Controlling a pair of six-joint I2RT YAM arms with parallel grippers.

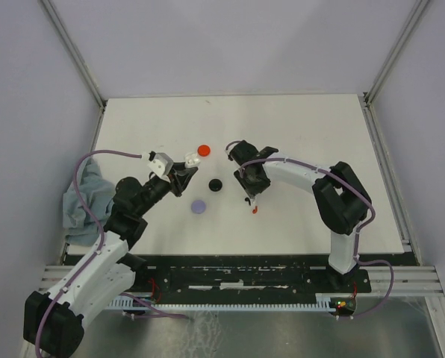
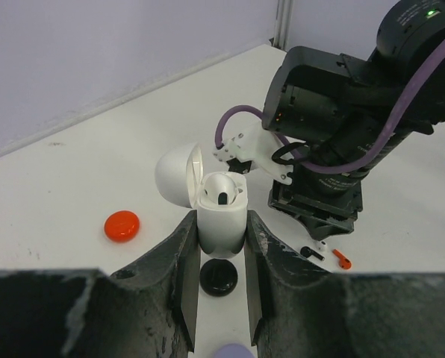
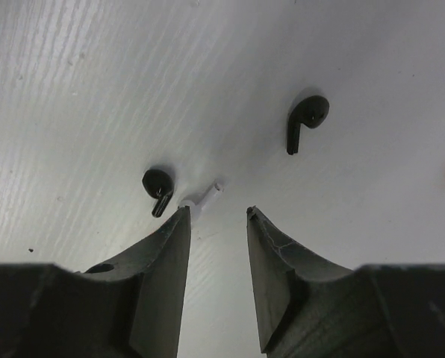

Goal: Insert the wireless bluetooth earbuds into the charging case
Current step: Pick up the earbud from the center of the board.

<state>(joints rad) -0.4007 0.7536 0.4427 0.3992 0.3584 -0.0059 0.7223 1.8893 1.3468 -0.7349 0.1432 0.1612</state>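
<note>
Top external view, from the left: a grey cloth (image 1: 81, 203) lies bunched at the edge of the worktop (image 1: 312, 134). Next comes the left arm (image 1: 125, 205), where the left fingers (image 2: 181, 257) are clamped on the white case (image 2: 222, 224), held upright with its lid (image 2: 174, 175) swung back. Near it lie a red disc (image 1: 203, 151), a black disc (image 1: 215, 184) and a lavender disc (image 1: 199, 206). Further right, the right arm (image 1: 297, 175) points down at the worktop with a red earbud (image 1: 254, 209) just beside it.

From above, the case is only a white speck. The left wrist view shows something black in its opening, though I cannot tell whether a well is free.

Only the right wrist view shows what that arm is after. The right fingers (image 3: 170, 253) stand partly apart with nothing between them. A loose white earbud (image 3: 200, 200) lies against one fingertip, outside the gap, and two black earbuds (image 3: 306, 119) lie further off.

The step in hand looks like picking up a loose earbud. I reckon the fingers must shift sideways to straddle it before closing, then carry it across to the case and go in stem-first.
</note>
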